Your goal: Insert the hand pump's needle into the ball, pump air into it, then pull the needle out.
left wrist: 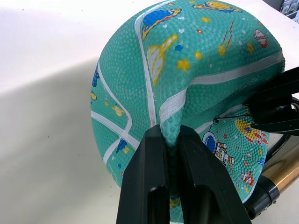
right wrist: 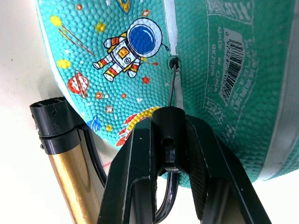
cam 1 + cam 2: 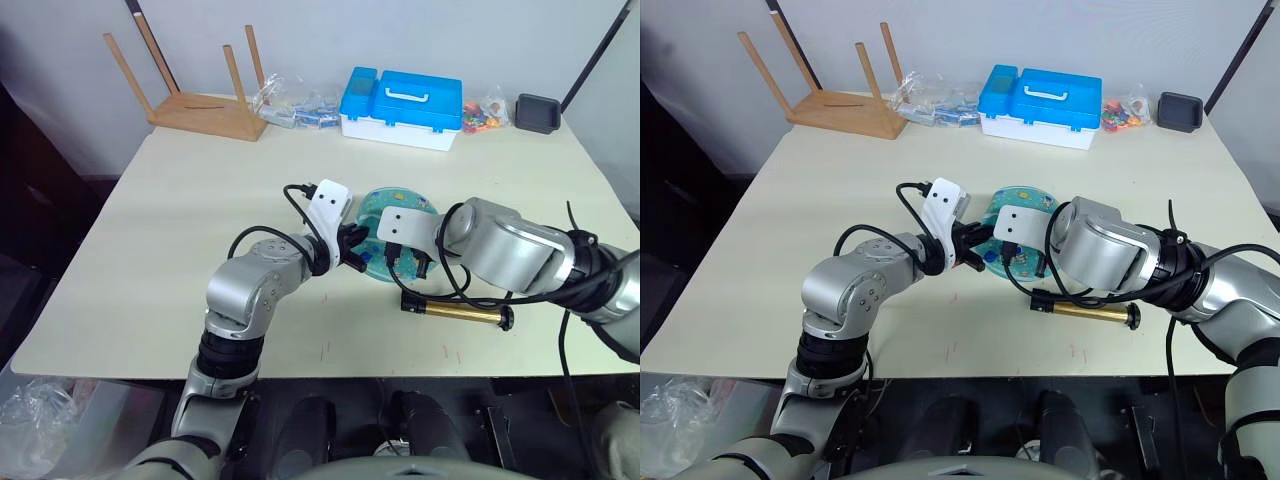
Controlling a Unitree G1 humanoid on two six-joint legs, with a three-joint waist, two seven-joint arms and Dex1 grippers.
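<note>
The teal ball (image 1: 187, 70) with cartoon prints sits mid-table, partly deflated. My left gripper (image 1: 169, 133) is shut on a pinched fold of its skin, holding it from the left side (image 3: 352, 245). Across from it, my right gripper (image 2: 170, 114) is shut on the black fitting of the needle (image 2: 174, 86). The thin pin reaches the valve hole (image 2: 174, 60) beside the white barcode label (image 2: 231, 70), its tip at or just inside the hole. The amber hand pump (image 3: 455, 310) lies flat on the table just in front of the ball, with its black hose looping up to the fitting.
At the back of the table (image 3: 160, 250) stand a blue-and-white plastic case (image 3: 400, 105), an upturned wooden stool (image 3: 200, 105), bags of small items (image 3: 295, 105) and a black tray (image 3: 538, 112). The table's front edge lies close in front of the pump.
</note>
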